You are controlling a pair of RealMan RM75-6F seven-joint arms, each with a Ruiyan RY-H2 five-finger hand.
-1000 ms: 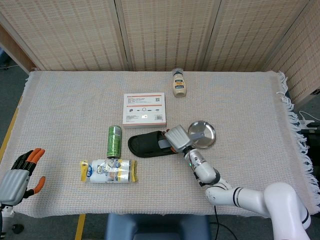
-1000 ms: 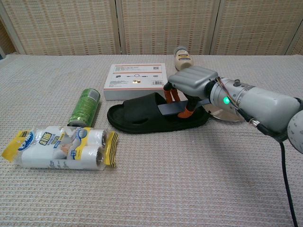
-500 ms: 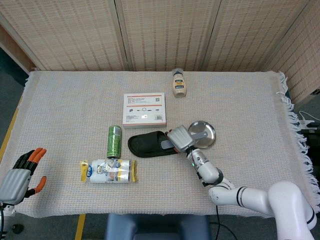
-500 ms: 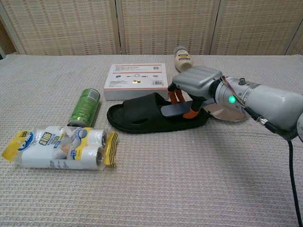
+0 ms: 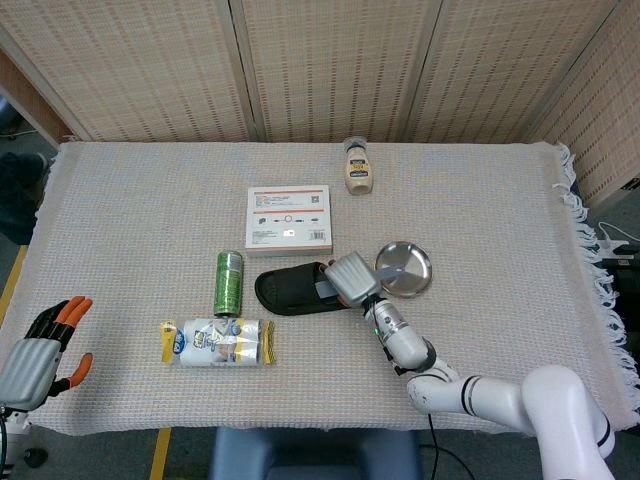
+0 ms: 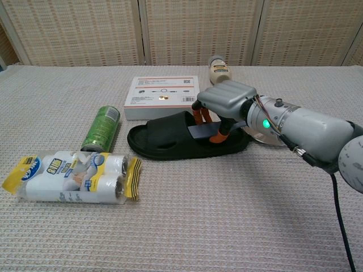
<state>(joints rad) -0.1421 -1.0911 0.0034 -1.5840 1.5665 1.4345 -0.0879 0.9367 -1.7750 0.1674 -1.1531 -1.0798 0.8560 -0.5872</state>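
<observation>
**Right hand holding a flat grey object over the heel of the black slipper**

The right hand (image 6: 226, 105) is reaching in from the right side of the table and lying over the heel end of the black slipper (image 6: 170, 140). Its orange-tipped fingers (image 6: 219, 133) are curling downward and gripping a flat grey object over the slipper's footbed, while the grey back of the hand is covering the heel from above. The fingers are clamping this object, not the sole. In the head view the same hand (image 5: 349, 278) is sitting at the slipper's (image 5: 290, 288) right end.

The slipper is lying flat on the woven tablecloth (image 5: 480, 200), toe pointing left, just in front of the white box (image 5: 289, 218). A round steel plate (image 5: 408, 268) is lying just beside the hand, behind the wrist. A green can (image 5: 229, 282) is lying on its side to the left of the slipper, and a pack of white rolls (image 5: 218, 342) is lying nearer the front edge. A small bottle (image 5: 357, 166) is lying at the back.

The left hand (image 5: 42, 352) is hanging off the table's front left corner, fingers apart, holding nothing.
</observation>
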